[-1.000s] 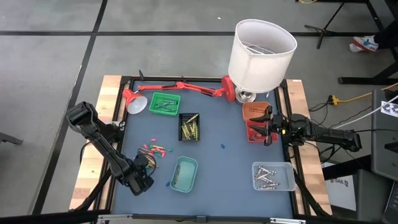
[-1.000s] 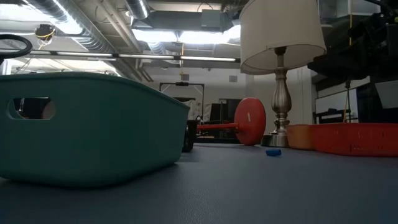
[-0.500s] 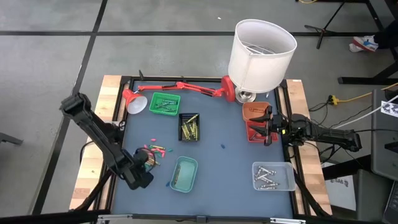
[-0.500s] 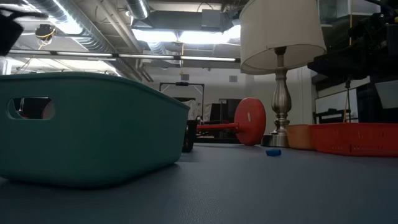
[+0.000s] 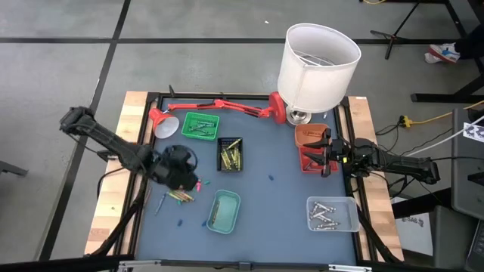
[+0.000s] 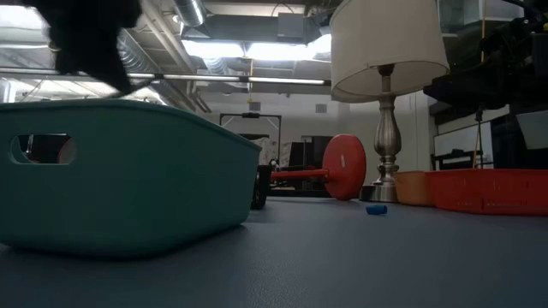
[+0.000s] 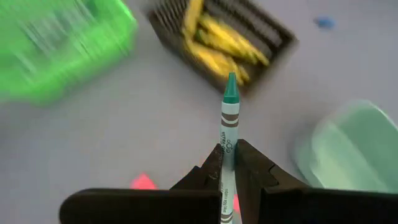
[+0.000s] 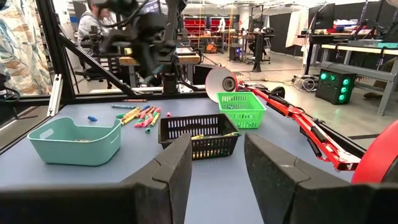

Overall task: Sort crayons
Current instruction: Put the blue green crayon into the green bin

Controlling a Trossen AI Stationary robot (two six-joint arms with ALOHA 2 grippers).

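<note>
While the right gripper (image 5: 327, 153) waits with its fingers partly open at the right edge of the counter (image 5: 265, 204), beside the red tray (image 5: 310, 160), the left gripper (image 7: 228, 163) is clamped on a green crayon (image 7: 229, 134) (its tip pointing toward the black tray of yellow crayons (image 7: 219, 46)). In the high view that gripper (image 5: 181, 168) hangs left of centre, above the loose pile of crayons (image 5: 184, 195) lying on the counter. The green tray (image 5: 200, 125) sits in the upper left of the counter, the black tray (image 5: 230, 154) just right of it, the teal tray (image 5: 223, 211) at lower centre, and a clear tray (image 5: 332, 214) at lower right.
</note>
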